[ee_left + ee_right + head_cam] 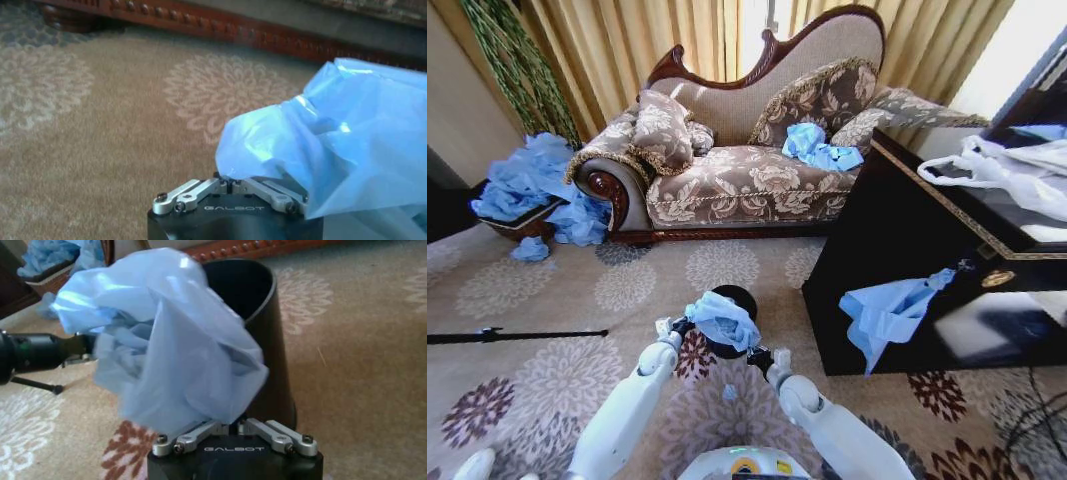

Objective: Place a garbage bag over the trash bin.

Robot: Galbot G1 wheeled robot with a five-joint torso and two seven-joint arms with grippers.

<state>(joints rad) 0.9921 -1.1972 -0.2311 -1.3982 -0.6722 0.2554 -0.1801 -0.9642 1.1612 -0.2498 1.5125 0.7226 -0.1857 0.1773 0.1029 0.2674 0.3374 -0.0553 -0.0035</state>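
Floor: beige carpet [547,310] with floral medallions. Furniture: carved-wood chaise sofa [747,170] in floral upholstery, with cushions; dark glossy cabinet [927,260], gold-trimmed, at right. Windows: gold curtains [667,40], daylight showing through behind.

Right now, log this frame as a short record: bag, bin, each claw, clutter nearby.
bag: light blue, bunched, held over the bin's rim, not yet spread over it
bin: black, upright on carpet, mouth partly open
left claw: shut on bag's left edge
right claw: shut on bag's right edge
clutter: blue bags on sofa; white bags on cabinet
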